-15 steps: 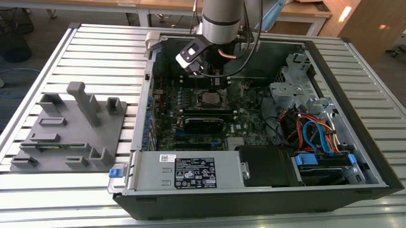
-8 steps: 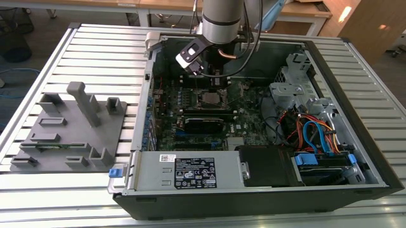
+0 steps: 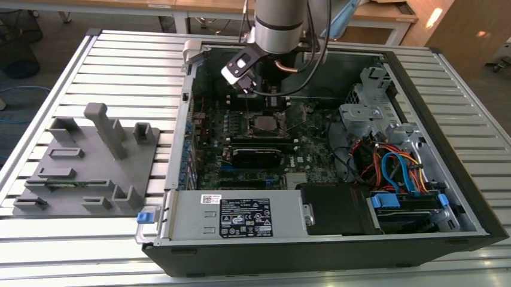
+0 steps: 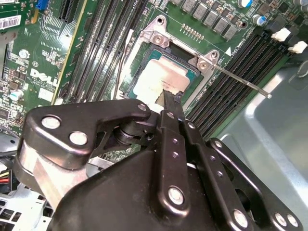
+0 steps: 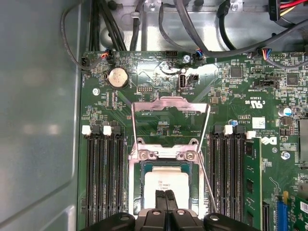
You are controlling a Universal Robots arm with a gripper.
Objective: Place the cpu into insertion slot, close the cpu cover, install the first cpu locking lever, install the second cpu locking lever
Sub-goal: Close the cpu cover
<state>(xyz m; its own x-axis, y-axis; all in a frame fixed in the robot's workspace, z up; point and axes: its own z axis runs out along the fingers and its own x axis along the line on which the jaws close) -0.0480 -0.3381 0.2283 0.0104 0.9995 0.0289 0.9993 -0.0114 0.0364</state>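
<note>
First wrist view: cpu (image 5: pixel 163 179) under fingers (image 5: pixel 161 202) (seated)

The arm (image 3: pixel 279 24) is a fat silver-grey tube with black cables (image 3: pixel 318 60) looping off its wrist. Its gripper (image 4: pixel 168 98) is black jointed metal, dotted with shiny silver screws (image 4: pixel 175 195)

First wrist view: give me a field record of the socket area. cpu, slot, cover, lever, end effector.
cpu: seated in the insertion slot, silver top up
insertion slot: occupied, silver rim showing around the chip
cpu cover: open, swung back off the slot on its hinge edge
locking lever: thin rod beside the slot, not holding the cover down
end effector: shut, holding nothing, tips over the cpu; contact cannot be told
task state: chip placed, cover not yet closed
</note>
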